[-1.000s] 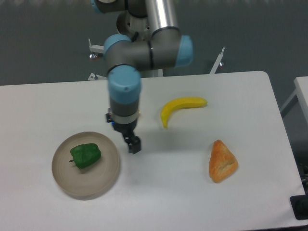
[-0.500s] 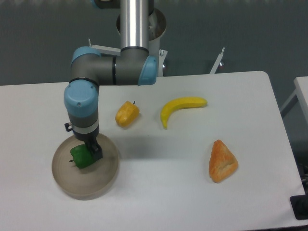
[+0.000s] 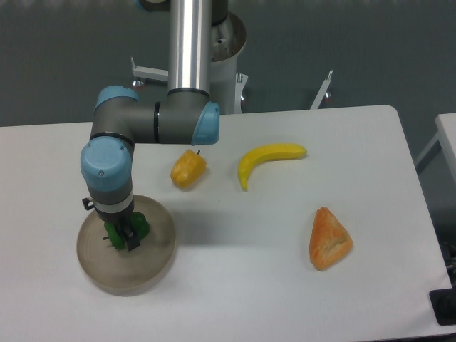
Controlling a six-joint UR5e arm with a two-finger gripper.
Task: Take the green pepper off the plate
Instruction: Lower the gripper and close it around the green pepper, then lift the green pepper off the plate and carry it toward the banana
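Shifted left and lower since half a second ago: gripper [image 3: 129, 238] now down over the pepper [image 3: 140, 225], where before it stood at the pepper's right edge. Moved with it, the blue wrist joint, now above the plate's [image 3: 153, 262] upper left part. Unchanged meanwhile: plate, banana, bread and yellow pepper, all in the same spots.

Seen now: dark fingers planted on the pepper, with green showing on both sides of them, left and right. Cannot tell whether clamped or loose; finger gap hidden by the wrist and by the pepper itself. Pepper lying in the plate, in its upper left half, mostly covered by the arm's wrist. Not lifted; still down in the dish as far as can be judged.

Plate near the table's [image 3: 235, 299] front left, round, grey-beige, raised rim, shadowed on the right inner side.

Elsewhere on the white table: yellow pepper [image 3: 188, 168] just in front of the arm's elbow joint, a short way from the plate. Banana [image 3: 267, 159] further right, curved, tip pointing right. Bread [image 3: 329, 239] well to the right, orange-brown, wedge-shaped, nearer the front edge. Silver upper arm tube rising straight up out of view from the grey and blue joints.
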